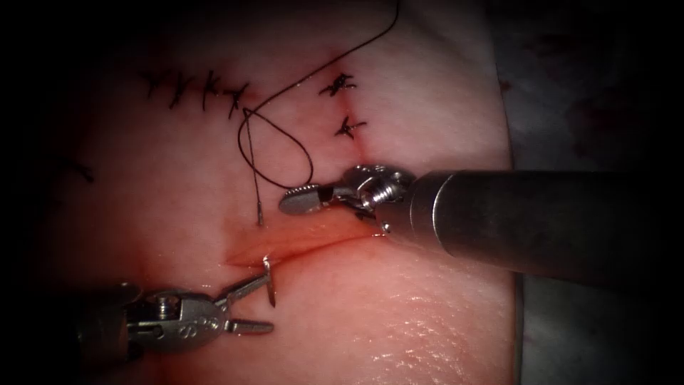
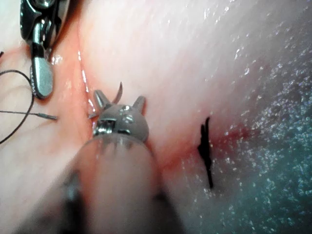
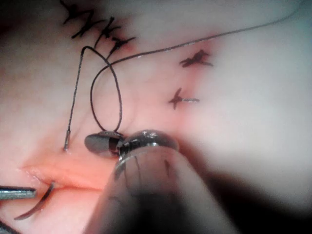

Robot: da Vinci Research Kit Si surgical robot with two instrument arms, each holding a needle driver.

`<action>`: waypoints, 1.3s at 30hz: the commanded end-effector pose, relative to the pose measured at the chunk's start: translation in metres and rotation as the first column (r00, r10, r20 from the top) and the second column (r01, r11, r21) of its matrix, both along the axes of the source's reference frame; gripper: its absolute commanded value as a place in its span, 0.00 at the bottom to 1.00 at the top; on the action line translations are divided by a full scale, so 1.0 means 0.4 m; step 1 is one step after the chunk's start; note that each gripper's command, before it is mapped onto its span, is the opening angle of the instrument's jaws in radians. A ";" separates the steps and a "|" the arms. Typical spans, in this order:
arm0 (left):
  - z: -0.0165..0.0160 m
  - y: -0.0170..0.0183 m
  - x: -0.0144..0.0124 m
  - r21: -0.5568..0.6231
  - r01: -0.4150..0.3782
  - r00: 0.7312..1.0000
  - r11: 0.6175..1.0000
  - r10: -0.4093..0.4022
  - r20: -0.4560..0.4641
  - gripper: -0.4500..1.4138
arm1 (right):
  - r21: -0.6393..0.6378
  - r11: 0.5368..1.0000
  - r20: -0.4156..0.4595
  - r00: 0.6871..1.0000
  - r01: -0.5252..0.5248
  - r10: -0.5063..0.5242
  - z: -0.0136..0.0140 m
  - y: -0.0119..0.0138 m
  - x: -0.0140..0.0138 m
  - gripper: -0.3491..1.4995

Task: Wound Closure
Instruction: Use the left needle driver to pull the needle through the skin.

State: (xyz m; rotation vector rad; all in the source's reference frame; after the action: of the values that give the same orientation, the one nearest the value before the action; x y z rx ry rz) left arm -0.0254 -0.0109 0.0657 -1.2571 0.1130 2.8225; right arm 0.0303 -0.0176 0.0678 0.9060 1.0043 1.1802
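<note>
Endoscope view: left pincer (image 1: 260, 303), jaws spread, upper jaw touching the curved steel needle (image 1: 270, 281) at the cut (image 1: 306, 246); right pincer (image 1: 299, 199) seemingly closed on dark thread (image 1: 285, 142)

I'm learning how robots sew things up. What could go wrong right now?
1. The needle sticks in the tissue at the left end of the cut. The left tool has open jaws beside it and holds nothing, so the needle might tip or slip out.
2. The right tool looks shut on the looped thread. A hard pull could tangle the loop or strain the stitches nearby.
</note>
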 end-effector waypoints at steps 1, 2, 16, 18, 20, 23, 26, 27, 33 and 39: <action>0.0020 0.0003 -0.0029 -0.013 -0.006 1.000 1.000 0.006 -0.004 0.43 | -0.004 1.000 -0.001 1.000 -0.007 0.007 0.0013 0.0010 0.0001 0.28; 0.0023 0.0006 -0.0037 -0.016 -0.010 1.000 1.000 0.010 -0.002 0.42 | -0.004 1.000 -0.003 1.000 -0.009 0.009 0.0012 0.0009 -0.0002 0.28; 0.0089 0.0049 -0.0022 -0.025 -0.016 1.000 1.000 0.016 0.000 0.37 | -0.254 0.967 -0.027 0.999 0.019 -0.026 0.0009 0.0026 -0.0038 0.66; 0.0090 0.0051 -0.0024 -0.025 -0.016 1.000 1.000 0.016 0.000 0.32 | -0.320 0.947 -0.011 0.999 0.028 -0.034 0.0015 0.0035 -0.0042 0.67; 0.0091 0.0052 -0.0025 -0.023 -0.018 1.000 1.000 0.018 0.005 0.21 | -0.339 0.940 0.013 0.999 0.039 -0.036 0.0019 0.0039 -0.0047 0.61; 0.0091 0.0057 -0.0023 -0.013 -0.037 0.999 0.999 0.037 0.040 0.00 | -0.342 0.939 0.027 0.999 0.035 -0.027 0.0016 0.0039 -0.0058 0.04; 0.0089 0.0061 -0.0015 -0.004 -0.060 0.995 0.998 0.061 0.077 0.00 | -0.329 0.944 0.025 0.999 0.034 -0.027 0.0008 0.0033 -0.0074 0.00; 0.0084 0.0061 -0.0013 0.010 -0.086 0.989 0.996 0.084 0.126 0.00 | -0.313 0.949 0.024 0.999 0.031 -0.024 0.0002 0.0025 -0.0081 0.00; 0.0043 0.0067 -0.0008 0.185 -0.034 0.965 0.982 -0.016 0.262 0.00 | -0.287 0.958 0.012 1.000 0.019 -0.017 -0.0029 -0.0016 -0.0089 0.00; 0.0000 0.0064 0.0000 0.565 0.019 0.890 0.825 -0.272 0.366 0.00 | -0.281 0.959 -0.003 1.000 0.014 -0.015 -0.0064 -0.0042 -0.0076 0.00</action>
State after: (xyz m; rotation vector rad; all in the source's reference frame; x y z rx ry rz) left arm -0.0246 -0.0083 0.0645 -1.5768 -0.6504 2.0073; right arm 0.0263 -0.0195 0.0646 0.6939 1.1401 0.9941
